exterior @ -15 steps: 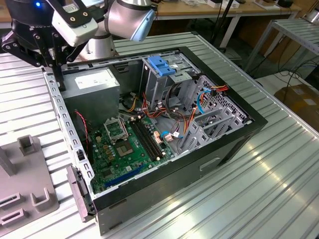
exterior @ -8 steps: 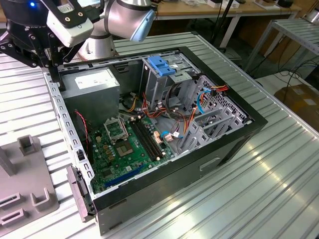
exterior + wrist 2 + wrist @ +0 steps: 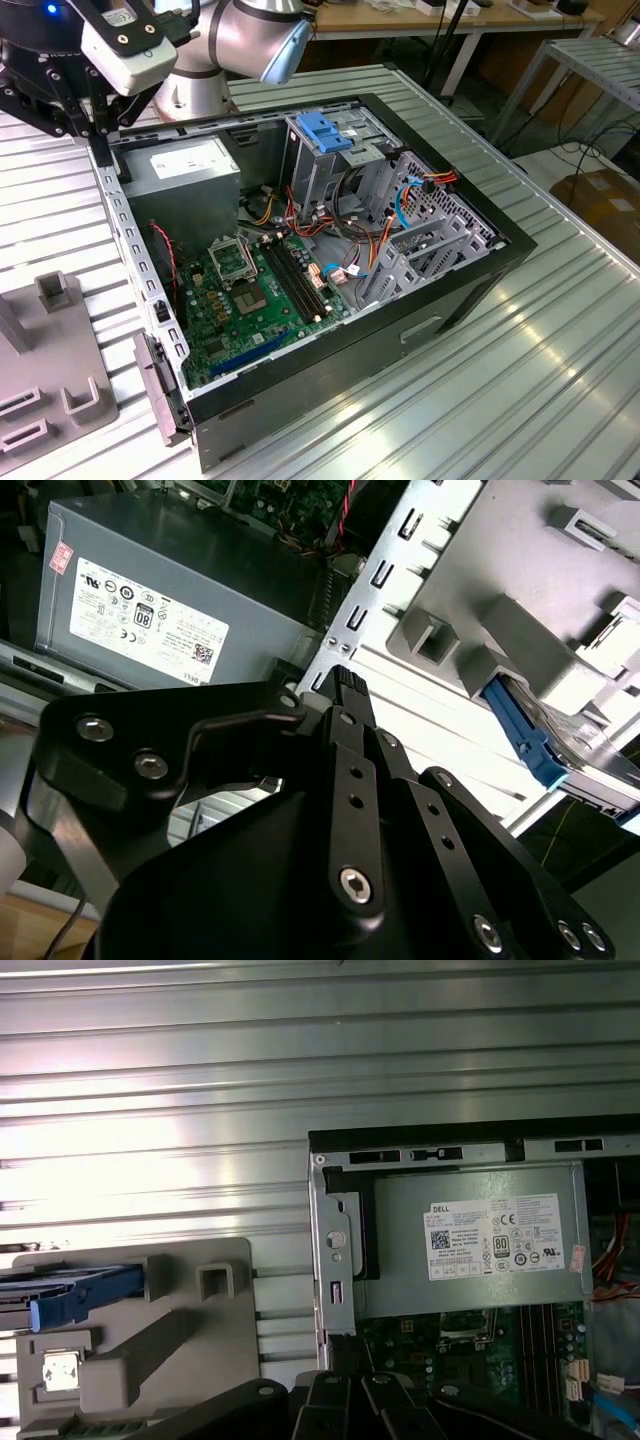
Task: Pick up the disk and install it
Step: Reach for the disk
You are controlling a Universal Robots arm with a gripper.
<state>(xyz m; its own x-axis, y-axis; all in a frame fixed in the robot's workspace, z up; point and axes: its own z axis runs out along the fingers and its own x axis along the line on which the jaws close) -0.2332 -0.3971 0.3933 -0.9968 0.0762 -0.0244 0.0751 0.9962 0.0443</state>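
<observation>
Disk [image 3: 88,1295]: grey metal drive, bright blue side frame, seated in grey holder [image 3: 180,1360] beside computer case [image 3: 332,1260]. Claw [image 3: 345,685] apart; released or clenched: cannot tell.

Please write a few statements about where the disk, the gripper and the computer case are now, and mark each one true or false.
1. The disk rests in the grey holder on the table, outside the computer case. True.
2. The gripper is carrying the disk. False: the disk lies in the holder, apart from the gripper.
3. The case is closed by a side panel. False: it is open and the motherboard shows.
4. The power supply bears a white label. True.
</observation>
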